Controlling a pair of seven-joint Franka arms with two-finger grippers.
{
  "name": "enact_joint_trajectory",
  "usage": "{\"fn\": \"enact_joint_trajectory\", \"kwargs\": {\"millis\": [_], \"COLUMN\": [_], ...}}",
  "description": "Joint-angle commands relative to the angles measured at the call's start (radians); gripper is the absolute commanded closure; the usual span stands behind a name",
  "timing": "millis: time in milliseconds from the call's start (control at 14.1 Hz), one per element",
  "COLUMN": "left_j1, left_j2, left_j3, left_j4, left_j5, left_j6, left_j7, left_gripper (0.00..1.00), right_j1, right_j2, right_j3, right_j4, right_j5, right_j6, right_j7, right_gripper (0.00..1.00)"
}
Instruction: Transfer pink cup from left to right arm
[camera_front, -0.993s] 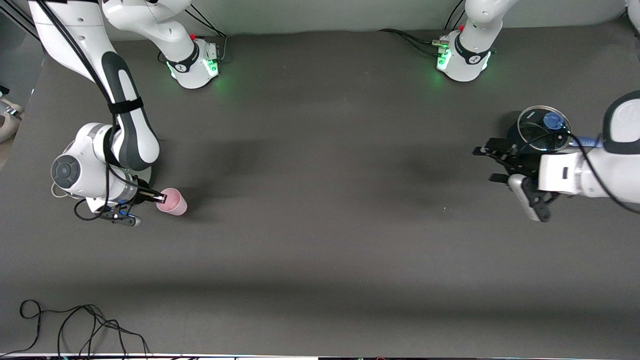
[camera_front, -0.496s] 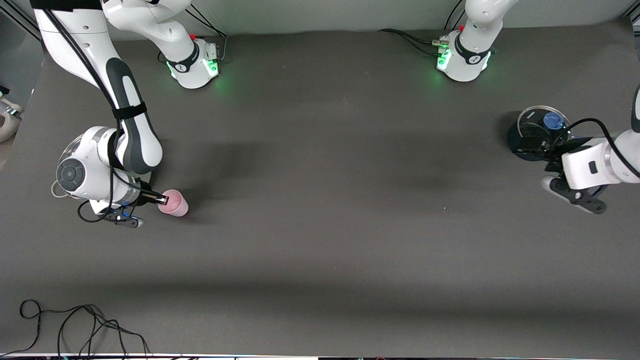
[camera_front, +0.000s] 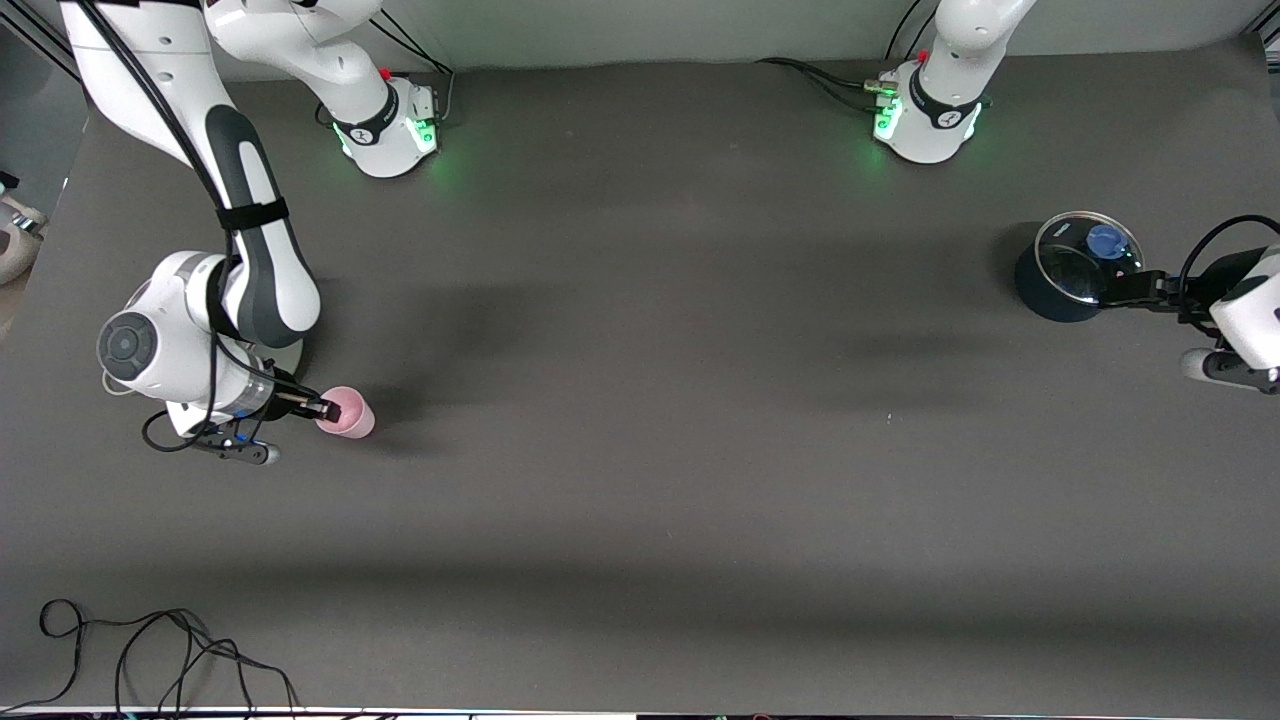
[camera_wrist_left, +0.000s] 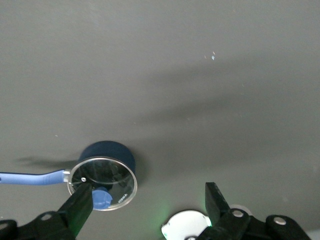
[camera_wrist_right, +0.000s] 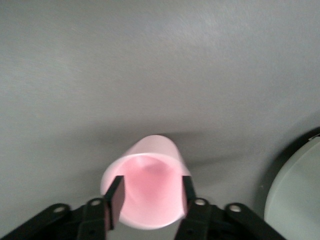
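Note:
The pink cup (camera_front: 347, 413) is small and pale, and stands upright on the table toward the right arm's end. Its open mouth faces my right gripper (camera_front: 322, 409). In the right wrist view the pink cup (camera_wrist_right: 150, 175) fills the space at my right gripper (camera_wrist_right: 150, 195). The fingers (camera_wrist_right: 115, 197) stand apart across the cup's mouth and are not pinched on its wall. My left gripper (camera_front: 1150, 295) hangs open and holds nothing, beside the dark pot at the left arm's end. Its gap (camera_wrist_left: 147, 197) is wide and bare.
A dark blue pot (camera_front: 1075, 265) with a glass lid and blue knob stands near the left arm's end; it also shows in the left wrist view as the pot (camera_wrist_left: 107, 170), with its blue handle (camera_wrist_left: 30, 177). A black cable (camera_front: 150, 650) lies near the front camera.
My right gripper's jaws have spread apart from a tight pinch at the cup's rim. The left arm has drawn back toward its own end of the table, past the pot.

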Motion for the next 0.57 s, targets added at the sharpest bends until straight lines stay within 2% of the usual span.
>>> {"fn": "enact_joint_trajectory", "kwargs": {"millis": [0,213,355,496], "left_j1": [0.015,0.015,0.015,0.004], "left_j2": [-0.137,-0.191,-0.194,-0.193], "left_j3": [0.002,0.020,0.025,0.033], "left_j4": [-0.149,-0.192,-0.186,-0.155], "left_j5": [-0.011,-0.055,-0.069,-0.091], "left_j6": [0.105,0.149,0.140,0.129], "left_j7": [-0.030,-0.031,-0.030,-0.030], "left_gripper": [0.00,0.00,0.00,0.00], "right_j1": [0.002,0.003,0.003,0.000], "right_j2": [-0.061,-0.113,-0.143,-0.191], "right_j3": [-0.017,-0.037,-0.038,-0.040], "right_j4": [0.081,0.208,0.286,0.348], "right_j5": [0.019,-0.010,-0.066,-0.081], "right_j6": [-0.137,-0.307,-0.413,-0.519], "right_j7": [-0.018,-0.015,-0.008,0.021], "right_gripper": [0.01,0.01,0.01,0.00]}}
